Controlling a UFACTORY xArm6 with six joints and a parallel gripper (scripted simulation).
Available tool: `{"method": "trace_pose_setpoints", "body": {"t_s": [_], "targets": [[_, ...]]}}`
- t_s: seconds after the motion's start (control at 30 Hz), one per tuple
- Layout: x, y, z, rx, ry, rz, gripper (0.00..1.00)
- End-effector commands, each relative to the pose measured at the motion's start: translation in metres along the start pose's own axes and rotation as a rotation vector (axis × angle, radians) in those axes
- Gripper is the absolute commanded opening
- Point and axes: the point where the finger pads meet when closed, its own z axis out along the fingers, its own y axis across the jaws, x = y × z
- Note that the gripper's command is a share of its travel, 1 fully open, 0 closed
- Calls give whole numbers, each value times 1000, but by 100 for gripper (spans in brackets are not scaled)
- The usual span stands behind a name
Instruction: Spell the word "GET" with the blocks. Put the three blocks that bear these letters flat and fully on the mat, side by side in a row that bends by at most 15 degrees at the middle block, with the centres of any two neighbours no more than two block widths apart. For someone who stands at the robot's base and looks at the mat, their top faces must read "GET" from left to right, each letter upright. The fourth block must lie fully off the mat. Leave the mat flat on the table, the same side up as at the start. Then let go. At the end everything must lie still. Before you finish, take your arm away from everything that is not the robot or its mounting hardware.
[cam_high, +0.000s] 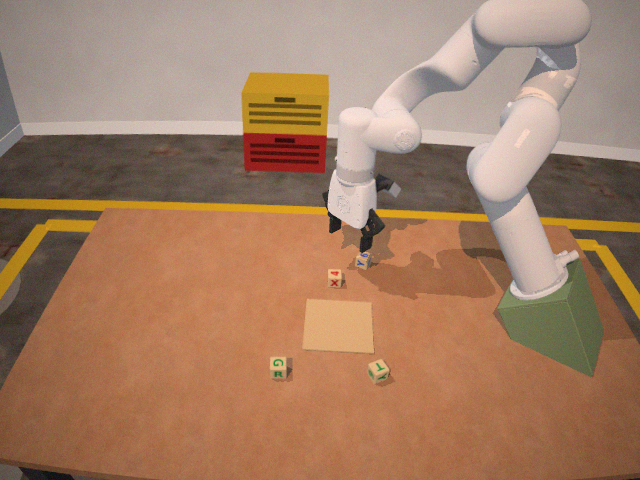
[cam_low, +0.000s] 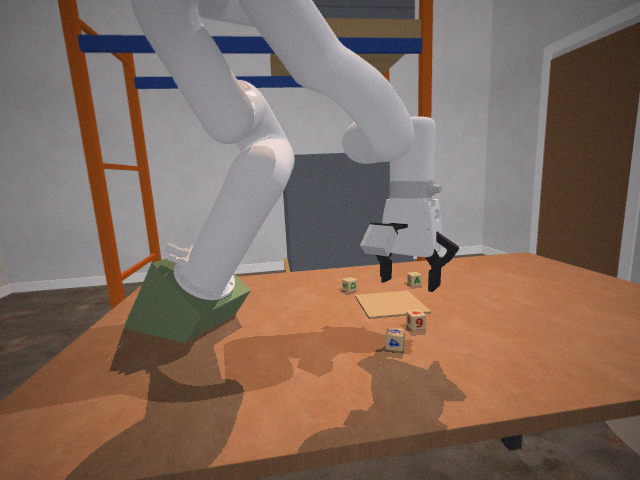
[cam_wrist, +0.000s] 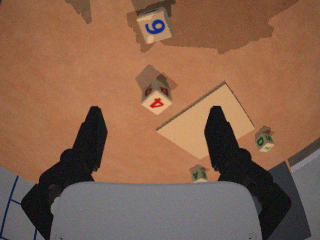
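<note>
My gripper (cam_high: 351, 236) is open and empty. It hangs above the table just beyond the far edge of the tan mat (cam_high: 338, 325). A block with a red 4 on top (cam_high: 334, 277) lies off the mat near its far edge. A block with blue marks (cam_high: 363, 260) lies a little farther back, below my fingers. The G block (cam_high: 278, 367) and the T block (cam_high: 378, 370) lie off the mat on its near side. In the wrist view my fingers frame the red 4 block (cam_wrist: 158, 98), with the blue 6 block (cam_wrist: 155, 27) and the mat (cam_wrist: 204, 120) beyond.
The arm's green base (cam_high: 550, 322) stands at the table's right side. A yellow and red crate (cam_high: 285, 121) stands on the floor behind the table. In the exterior view the mat (cam_low: 392, 303) lies flat and bare, with the red block (cam_low: 416, 320) at its corner.
</note>
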Motion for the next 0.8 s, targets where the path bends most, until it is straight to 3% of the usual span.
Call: {"method": "trace_pose_setpoints", "body": {"t_s": [0.0,0.77], "targets": [[6,-1,-1,7,2,139,100],[28,-1,0,8,-2,606,100]]}}
